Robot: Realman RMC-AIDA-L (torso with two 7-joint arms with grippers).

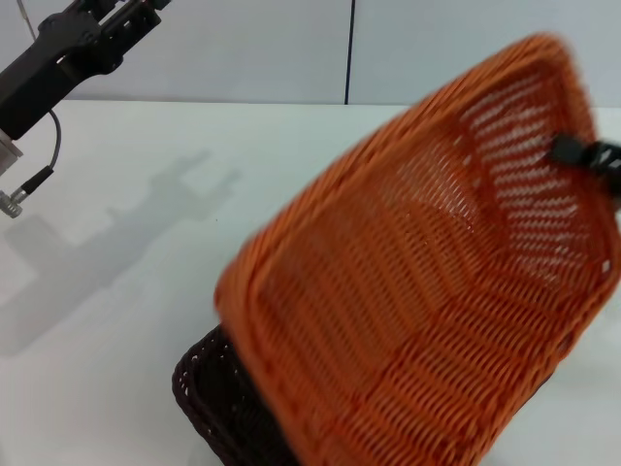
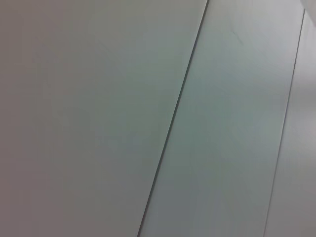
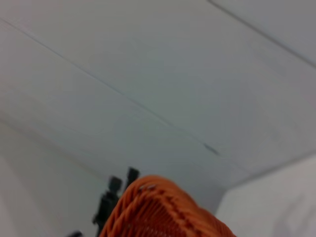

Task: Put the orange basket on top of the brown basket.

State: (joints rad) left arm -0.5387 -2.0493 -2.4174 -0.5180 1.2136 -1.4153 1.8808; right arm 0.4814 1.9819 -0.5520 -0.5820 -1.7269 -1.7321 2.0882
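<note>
- The orange basket [image 1: 427, 282] is held up tilted over the brown basket [image 1: 218, 398], hiding most of it; whether they touch cannot be told.
- The right gripper [image 1: 587, 155] is seemingly clamped on its far rim.
- Bare table [image 1: 126, 291] is seen at the left.
- The left gripper is parked high; its fingers cannot be told.

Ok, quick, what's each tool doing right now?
Left tool: raised at the far left, parked, holding nothing.
Right tool: shut on the far rim of the orange basket, tilted over the brown basket.
</note>
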